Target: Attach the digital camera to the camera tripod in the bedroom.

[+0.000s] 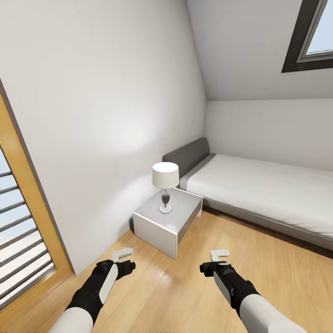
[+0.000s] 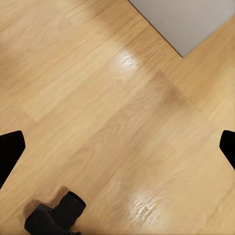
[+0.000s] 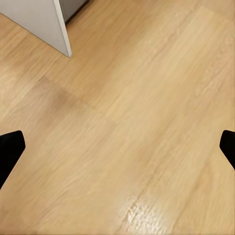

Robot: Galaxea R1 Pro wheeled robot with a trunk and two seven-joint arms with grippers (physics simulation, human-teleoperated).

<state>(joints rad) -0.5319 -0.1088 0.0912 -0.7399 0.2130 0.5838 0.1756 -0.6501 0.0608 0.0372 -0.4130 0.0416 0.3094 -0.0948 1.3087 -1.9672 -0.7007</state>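
I am in the bedroom, over its light wood floor (image 1: 185, 286). In the left wrist view a small black object with a round barrel, apparently the digital camera (image 2: 55, 218), lies on the floor at the picture's edge, partly cut off. My left gripper (image 1: 124, 253) (image 2: 117, 152) hangs open above the floor and holds nothing. My right gripper (image 1: 219, 254) (image 3: 117, 152) is also open and empty, level with the left one. The camera tripod is out of view.
A white nightstand (image 1: 159, 226) with a table lamp (image 1: 165, 185) stands ahead against the left wall. A grey bed (image 1: 263, 194) runs along the far wall to the right. A wood-framed door with slats (image 1: 21, 240) is at the left.
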